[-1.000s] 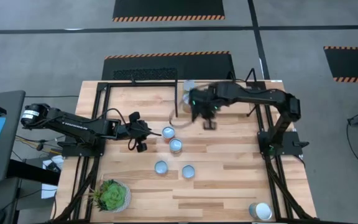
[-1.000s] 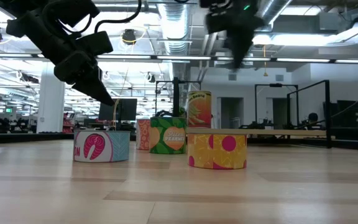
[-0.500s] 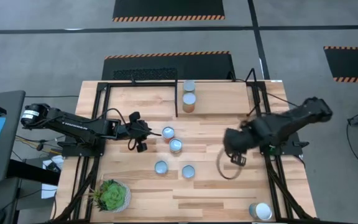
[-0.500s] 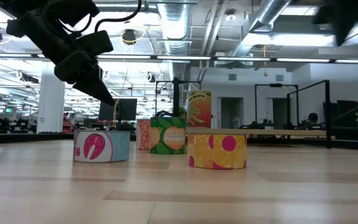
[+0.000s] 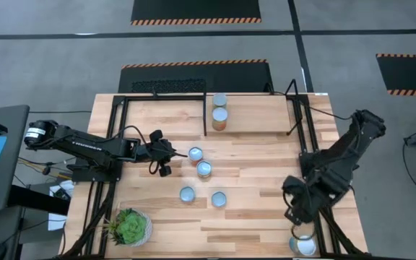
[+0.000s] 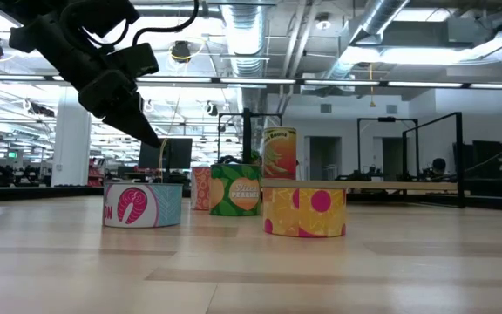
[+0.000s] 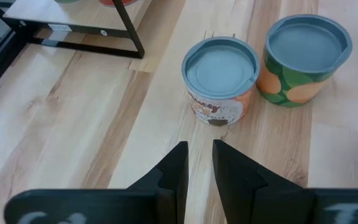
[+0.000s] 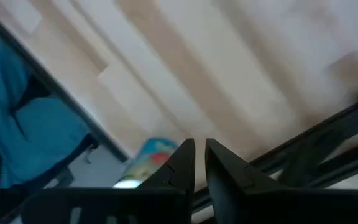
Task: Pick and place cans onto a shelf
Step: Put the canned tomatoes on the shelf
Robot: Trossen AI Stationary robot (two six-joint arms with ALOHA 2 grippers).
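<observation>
While looking straight down, noting two cans [image 5: 220,100] standing on the shelf [image 5: 258,115], one just in front of the other, at the far side of the table [image 5: 266,166]. Counting four more cans [image 5: 204,169] loose at mid-table in two pairs, and a seventh can [image 5: 303,245] at the near right corner. Also logging a potted plant [image 5: 128,227] at the near left corner.

Placing the left gripper [image 5: 166,166] just left of the mid-table group, touching nothing. Finding, in its wrist view, its fingers [image 7: 229,168] nearly together and empty, facing an orange-labelled can [image 7: 220,78] with a green-and-orange can [image 7: 303,59] just beside it.

Placing the right gripper [image 5: 296,215] near the right front corner, above and close to the corner can. Seeing, in its wrist view (blurred), only a narrow slit between empty fingers [image 8: 182,162] and a blue-and-red can [image 8: 148,163] beyond them.

Getting side labels from the low view alone: a pink-and-teal can [image 6: 143,206], a green can [image 6: 236,189], a yellow can [image 6: 304,212] and a taller orange can [image 6: 279,154] behind.
</observation>
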